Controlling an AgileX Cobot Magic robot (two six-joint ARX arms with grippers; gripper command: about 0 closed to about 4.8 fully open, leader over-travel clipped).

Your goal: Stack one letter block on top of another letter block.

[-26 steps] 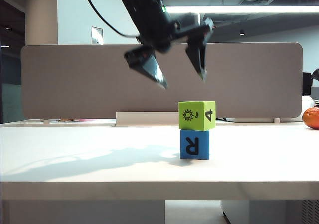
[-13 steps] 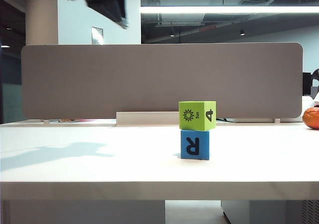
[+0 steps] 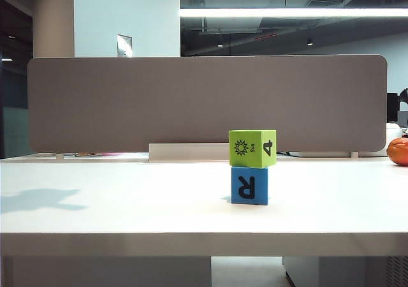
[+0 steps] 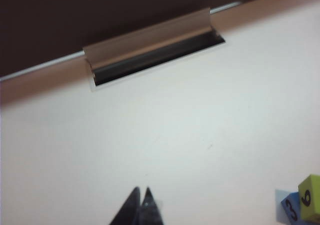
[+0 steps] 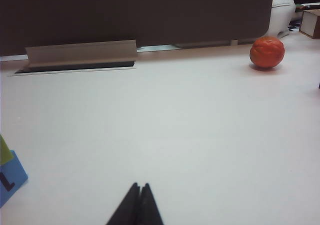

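White table (image 3: 127,204) bears lime-green cube (image 3: 252,148) squarely atop seemingly upside-down-R blue cube (image 3: 249,185); left hand (image 4: 141,192), right hand (image 5: 139,187) pressed together.

Left end effector (image 4: 141,197) and right end effector (image 5: 139,192): only fingertips show; blue cube (image 5: 10,177) edge-cropped.

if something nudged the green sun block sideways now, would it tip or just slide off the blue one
The lime-green block sits flat on the blue R block, overhanging slightly to the right, so it would probably slide before tipping. Its matte, foam-like faces suggest it is light and moves easily. Both the left gripper and right gripper are shut and away from it.
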